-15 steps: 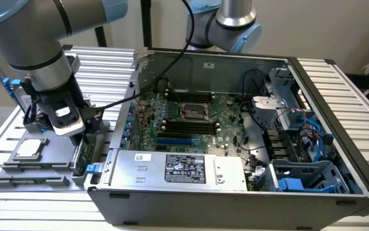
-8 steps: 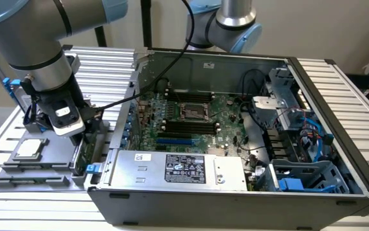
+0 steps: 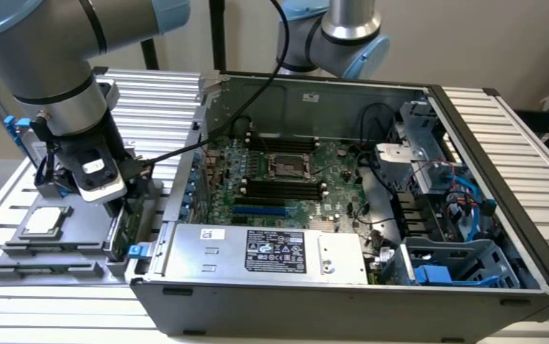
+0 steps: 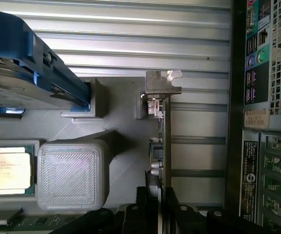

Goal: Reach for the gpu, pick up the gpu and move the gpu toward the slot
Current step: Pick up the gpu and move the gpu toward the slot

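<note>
gripper: your gripper is down over the gray fixture tray, just outside the computer case, on the exterior view's left of it.
grip state: narrow; one finger sits on each face of the gpu, clamped on its edge.
gpu: you have it standing on edge in the tray, running alongside the case's outer wall and near it, not inside the case.
bracket: silver bracket is at the card's end away from your gripper and sits against a tray post.
processor chip: flat in a tray pocket, farther from the case than the gpu.
hard drive: blue-railed, also on the tray, well apart from the case.
motherboard: lies open inside the case, with no card over it.
</note>
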You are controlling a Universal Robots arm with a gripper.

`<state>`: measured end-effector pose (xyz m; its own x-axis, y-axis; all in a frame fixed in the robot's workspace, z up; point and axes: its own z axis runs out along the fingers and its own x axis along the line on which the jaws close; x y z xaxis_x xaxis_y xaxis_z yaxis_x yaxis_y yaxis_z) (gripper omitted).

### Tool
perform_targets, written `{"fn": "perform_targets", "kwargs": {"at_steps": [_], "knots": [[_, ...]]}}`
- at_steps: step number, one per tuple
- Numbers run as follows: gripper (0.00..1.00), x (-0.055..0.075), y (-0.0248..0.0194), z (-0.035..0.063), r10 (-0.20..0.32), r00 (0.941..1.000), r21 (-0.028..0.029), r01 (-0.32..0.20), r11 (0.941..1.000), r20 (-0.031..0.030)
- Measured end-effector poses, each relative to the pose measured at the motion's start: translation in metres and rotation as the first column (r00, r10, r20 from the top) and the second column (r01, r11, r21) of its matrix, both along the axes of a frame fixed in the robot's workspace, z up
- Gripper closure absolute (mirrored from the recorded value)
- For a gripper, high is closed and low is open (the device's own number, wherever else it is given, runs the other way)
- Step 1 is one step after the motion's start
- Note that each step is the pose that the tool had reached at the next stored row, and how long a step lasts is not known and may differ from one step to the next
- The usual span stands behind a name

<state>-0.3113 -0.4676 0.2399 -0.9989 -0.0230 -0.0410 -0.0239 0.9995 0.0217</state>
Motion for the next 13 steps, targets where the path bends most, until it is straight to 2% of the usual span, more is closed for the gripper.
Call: {"fn": "perform_targets", "kwargs": {"at_steps": [7, 9, 11, 13], "knots": [[0.74, 0.0000, 0.0000, 0.0002, 0.000, 1.0000, -0.0003, 0.000, 1.0000, -0.0004], [0.74, 0.0000, -0.0001, 0.0002, 0.001, 1.0000, -0.0003, -0.001, 1.0000, -0.0023], [0.74, 0.0003, -0.0001, 0.0002, 0.002, 1.0000, -0.0002, -0.002, 1.0000, -0.0072], [0.74, 0.0005, 0.0000, 0.0003, 0.004, 0.9999, -0.0002, -0.004, 1.0000, -0.0153]]}}
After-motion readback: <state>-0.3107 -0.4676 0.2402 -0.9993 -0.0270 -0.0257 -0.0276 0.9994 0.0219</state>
